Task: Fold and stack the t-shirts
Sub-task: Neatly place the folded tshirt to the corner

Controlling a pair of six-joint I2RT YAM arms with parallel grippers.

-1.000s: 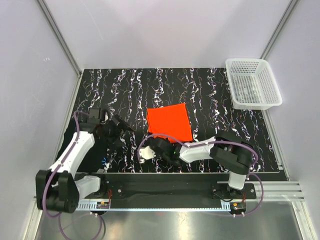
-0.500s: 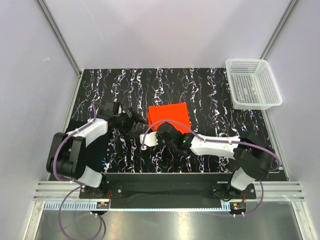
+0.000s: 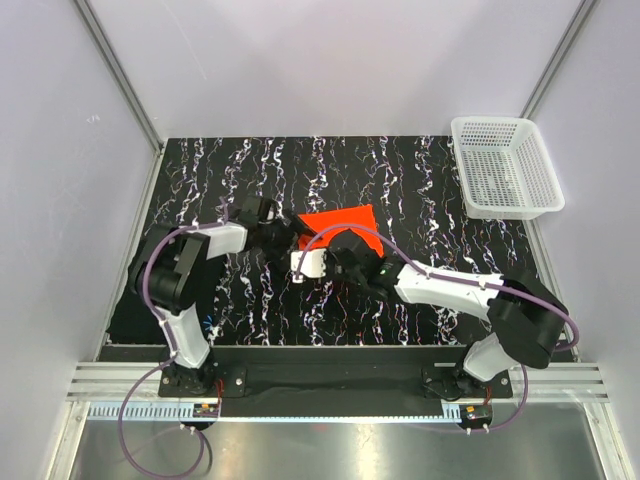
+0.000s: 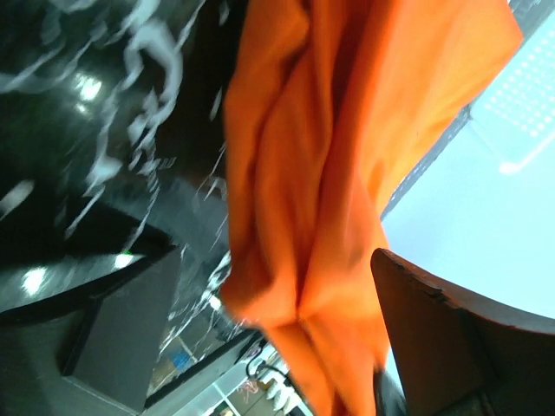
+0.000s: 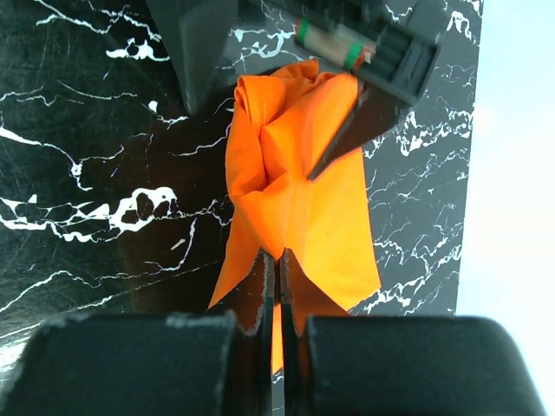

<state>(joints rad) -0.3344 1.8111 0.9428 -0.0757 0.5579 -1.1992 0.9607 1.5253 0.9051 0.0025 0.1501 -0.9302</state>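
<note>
One orange-red t-shirt (image 3: 345, 222) lies folded on the marbled mat, its near part bunched and hidden under my right arm. My right gripper (image 5: 276, 260) is shut on a lifted fold of that t-shirt (image 5: 303, 182); from above, the right gripper (image 3: 322, 242) sits over the shirt's near-left part. My left gripper (image 3: 288, 238) meets it from the left and stands open. In the left wrist view the crumpled orange cloth (image 4: 312, 173) hangs between the spread fingers (image 4: 451, 338) of the left gripper (image 4: 273, 260). The left gripper's body (image 5: 347, 43) shows at the top of the right wrist view.
The black white-veined mat (image 3: 420, 190) covers the table. A white mesh basket (image 3: 505, 165) stands at the far right corner, partly off the mat. Grey walls with metal rails close in the left, right and back.
My right gripper has carried the shirt's near edge away from me, so the orange patch looks shorter. My left arm has swung right until its open gripper reached the shirt's left edge.
</note>
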